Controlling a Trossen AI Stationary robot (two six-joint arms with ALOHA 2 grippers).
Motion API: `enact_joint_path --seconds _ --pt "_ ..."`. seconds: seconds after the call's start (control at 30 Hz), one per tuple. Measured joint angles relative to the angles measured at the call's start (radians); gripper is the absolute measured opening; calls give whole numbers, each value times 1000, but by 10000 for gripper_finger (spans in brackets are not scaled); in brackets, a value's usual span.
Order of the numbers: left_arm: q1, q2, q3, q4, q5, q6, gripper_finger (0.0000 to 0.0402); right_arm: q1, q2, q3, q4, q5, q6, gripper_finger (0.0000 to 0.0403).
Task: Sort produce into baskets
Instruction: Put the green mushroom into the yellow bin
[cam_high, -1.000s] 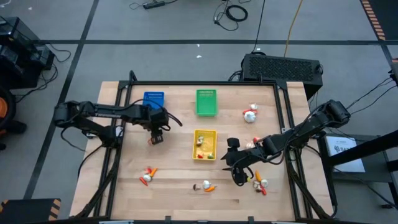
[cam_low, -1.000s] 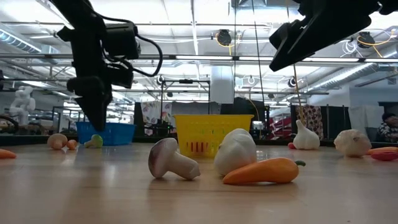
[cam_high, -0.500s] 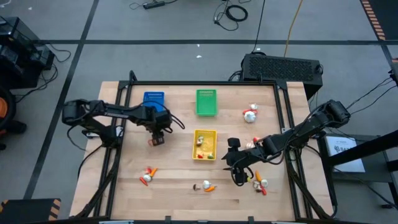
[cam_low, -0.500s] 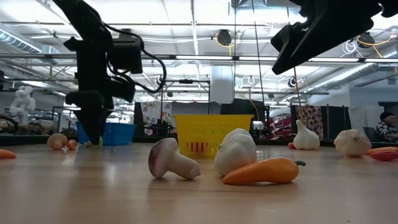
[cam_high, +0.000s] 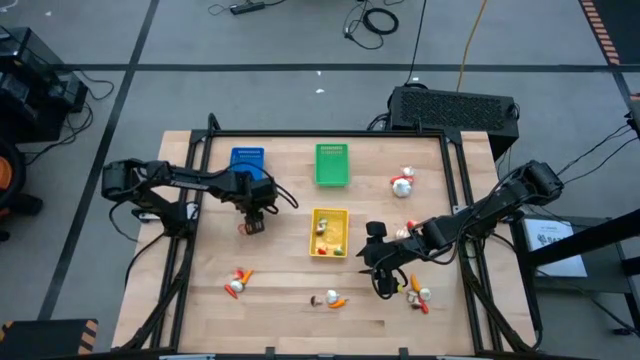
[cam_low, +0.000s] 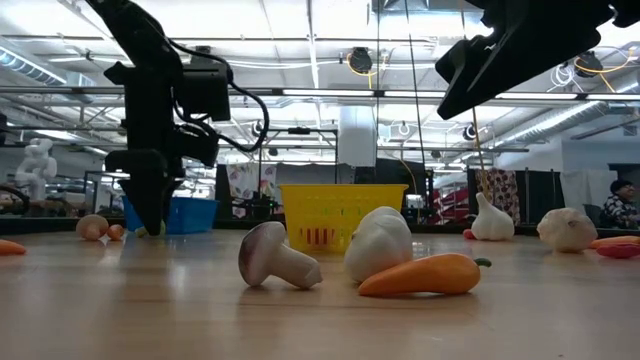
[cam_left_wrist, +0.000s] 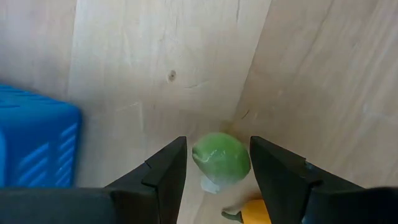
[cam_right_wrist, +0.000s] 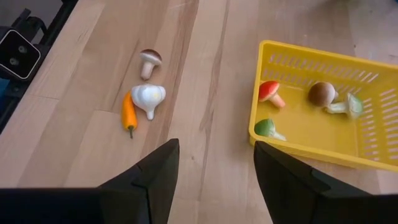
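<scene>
- Left gripper (cam_high: 253, 222): lowered to the table (cam_high: 280, 310) just near of the blue basket (cam_high: 247, 158). In its wrist view the fingers (cam_left_wrist: 163, 174) stand apart on either side of a small green vegetable (cam_left_wrist: 221, 158) without visibly pressing it; a yellow-orange piece (cam_left_wrist: 249, 212) lies just beside the green one.
- Right gripper (cam_high: 385, 283): raised over the table's near right part, fingers (cam_right_wrist: 155, 174) spread and holding nothing.
- Yellow basket (cam_high: 329, 231): at the table's centre, between the two arms. The right wrist view shows four pieces inside: a red-capped mushroom (cam_right_wrist: 270, 91), a brown-capped mushroom (cam_right_wrist: 323, 94), a pale green piece (cam_right_wrist: 352, 104) and a green piece (cam_right_wrist: 267, 129).
- Green basket (cam_high: 332, 164): at the far edge, right of the blue basket; its contents cannot be made out.
- Loose produce, near centre: a brown mushroom (cam_low: 272, 257), a white garlic bulb (cam_low: 381, 243) and an orange carrot (cam_low: 422, 275), lying close together on bare wood.
- Loose produce, near left: a white and orange cluster (cam_high: 237, 283), well apart from both grippers.
- Loose produce, right side: a white and red cluster (cam_high: 402, 182) at the far right, and further pieces (cam_high: 418, 295) just beside the right gripper.
- Obstructions: in the high view the left gripper hides the green vegetable beneath it; in the low view the yellow basket stands behind the mushroom and garlic bulb.
</scene>
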Motion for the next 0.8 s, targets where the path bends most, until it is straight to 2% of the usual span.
enact_joint_path --seconds 0.23,0.57,0.67,0.8 --pt "0 0 0 0 0 0 182 0 0 0 0 0 8 199" --pt "0 0 0 -6 0 0 115 0 0 0 -14 0 24 199" --pt "-1 0 0 13 1 -1 109 0 0 0 -27 0 38 199" --pt "-3 0 12 34 55 -5 111 0 0 0 -27 -3 60 199"
